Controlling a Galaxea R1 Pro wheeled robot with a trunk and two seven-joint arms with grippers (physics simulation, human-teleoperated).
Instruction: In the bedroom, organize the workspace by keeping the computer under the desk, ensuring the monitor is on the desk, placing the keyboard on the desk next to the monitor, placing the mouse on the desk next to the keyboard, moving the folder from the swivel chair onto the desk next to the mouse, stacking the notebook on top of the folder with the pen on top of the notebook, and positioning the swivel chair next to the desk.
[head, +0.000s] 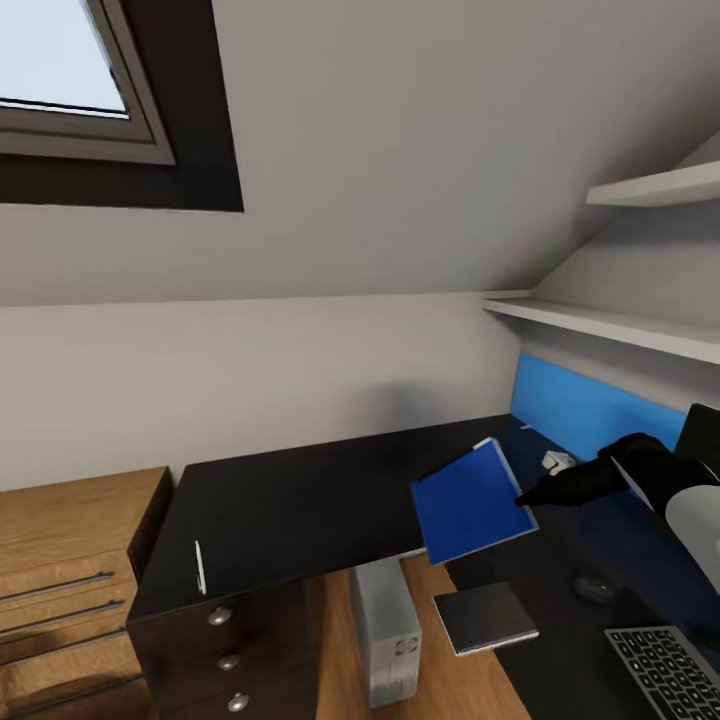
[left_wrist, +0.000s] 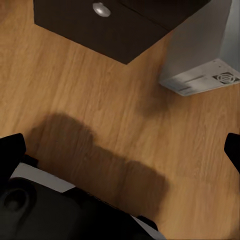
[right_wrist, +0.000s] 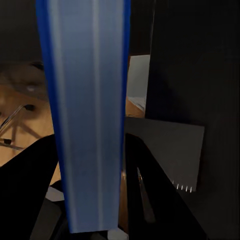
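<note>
My right gripper (head: 528, 494) is shut on the edge of the bright-blue folder (head: 468, 505), which hangs tilted just above the black desk (head: 300, 500). In the right wrist view the folder's white page edges (right_wrist: 87, 115) run between my black fingers (right_wrist: 150, 185). A dark grey notebook (head: 487, 617) lies on the desk near its inner edge. The keyboard (head: 668, 672) and a dark mouse (head: 595, 588) lie to its right. A thin white pen (head: 199, 567) rests on the desk's left wing. The pale computer (head: 385, 632) stands on the floor under the desk. My left gripper (left_wrist: 120, 150) is open above the wood floor.
The monitor's edge (head: 703, 436) shows at far right before the blue back panel (head: 580, 405). A black drawer unit with round knobs (head: 228, 660) sits under the desk's left end, and a light-wood drawer unit (head: 70, 580) stands beside it. Wall shelves (head: 610, 325) hang over the desk.
</note>
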